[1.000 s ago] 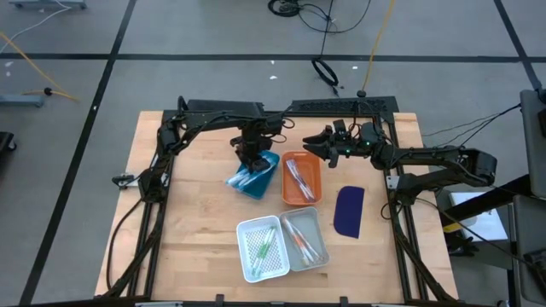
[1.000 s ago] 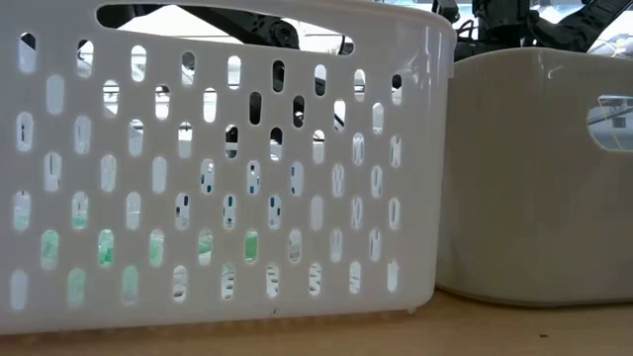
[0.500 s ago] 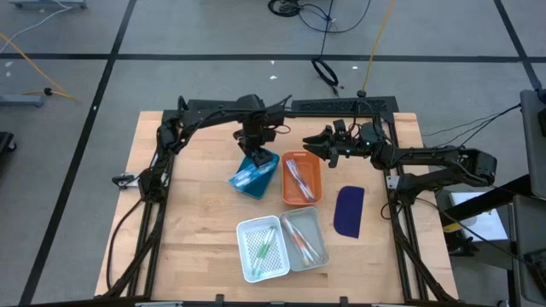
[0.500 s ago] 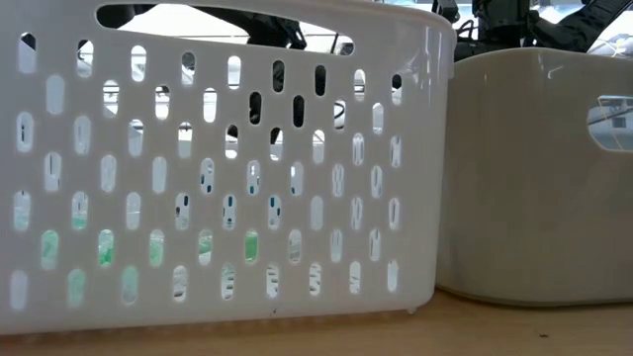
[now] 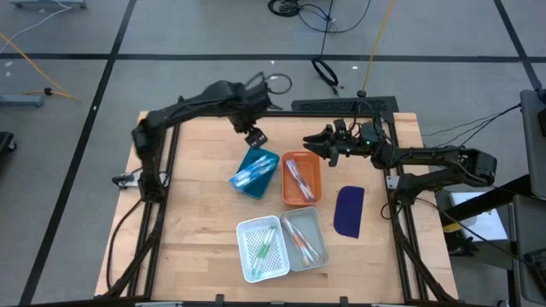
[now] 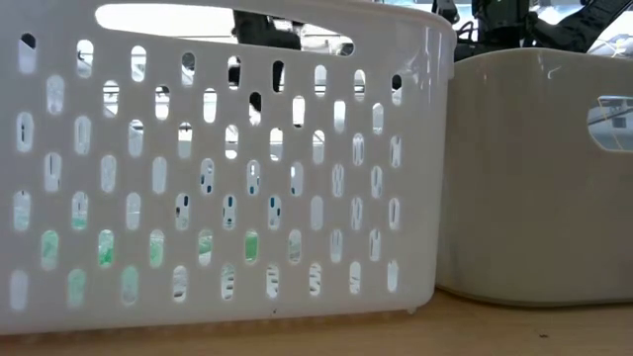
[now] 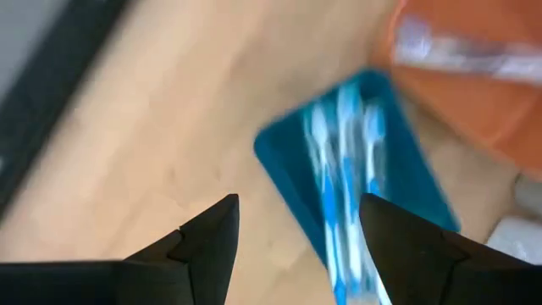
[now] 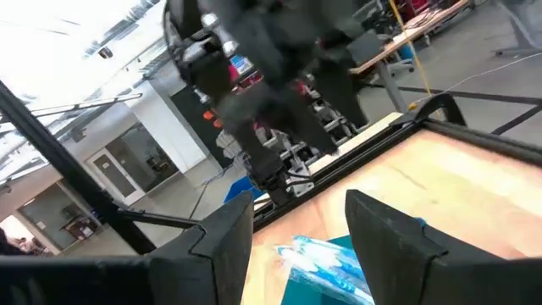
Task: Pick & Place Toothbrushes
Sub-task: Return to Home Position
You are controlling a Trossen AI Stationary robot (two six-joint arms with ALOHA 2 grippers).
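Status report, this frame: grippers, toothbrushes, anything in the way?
Left gripper open, empty, hovering behind blue bin. Right gripper open, empty, by orange bin. Toothbrushes lie in bins. Dark blue piece lies aside.

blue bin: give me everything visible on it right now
The blue bin is a small rectangular tray, teal-blue, plastic by its look. It sits on the wooden table, turned diagonal to the table's edges, beside the orange bin on the left arm's side; whether the two touch cannot be told. Several blue-and-white toothbrushes lie slantwise across it, their ends sticking out over one side. The left end effector hovers open over its far end, clear of it.
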